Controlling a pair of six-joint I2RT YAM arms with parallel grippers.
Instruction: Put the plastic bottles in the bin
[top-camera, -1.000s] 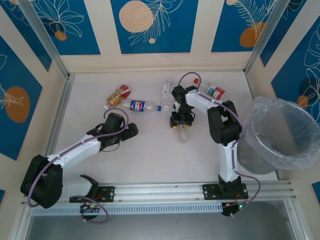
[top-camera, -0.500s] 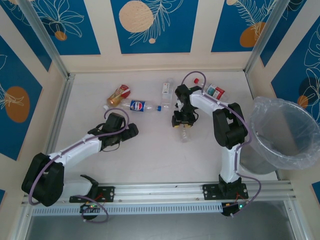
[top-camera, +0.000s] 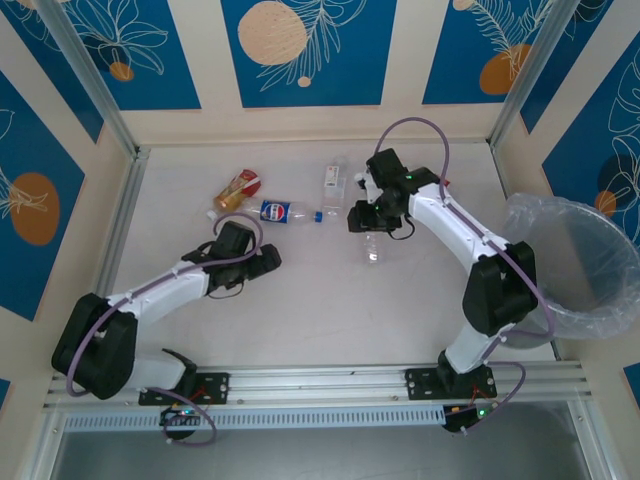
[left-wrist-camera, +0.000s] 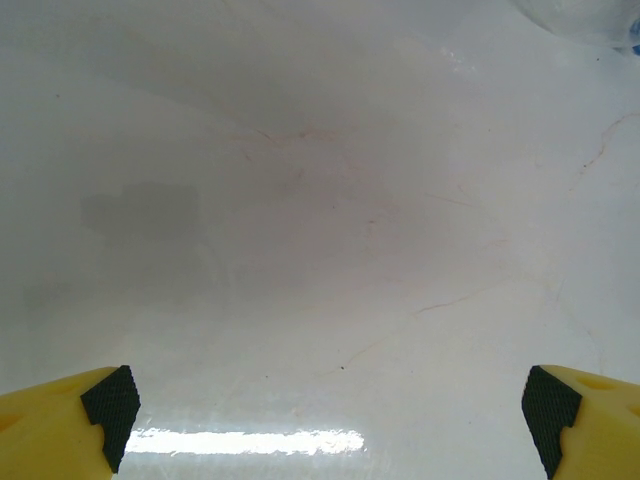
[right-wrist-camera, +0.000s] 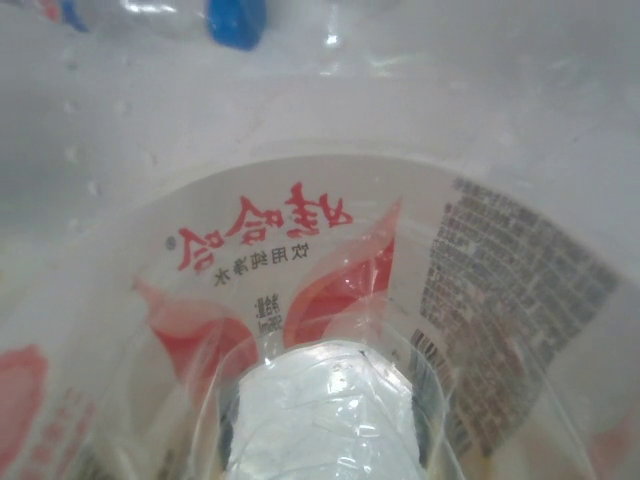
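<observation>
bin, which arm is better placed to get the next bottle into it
Right. The right gripper is at a clear bottle and the bin sits on that side; the left gripper is open over bare table.

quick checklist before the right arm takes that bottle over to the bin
1. Bottle at the right claw: ok, the red-labelled bottle sits right up against it.
2. Grip closed firmly: ok, the right claw is closed on the bottle.
3. Bin upright, mouth open: ok.
4. Left claw out of the way: ok, open over bare table, holding nothing.
5. All other bottles binned: not ok, the blue-labelled bottle, brown-orange bottle and white-labelled bottle lie on the table.
</observation>
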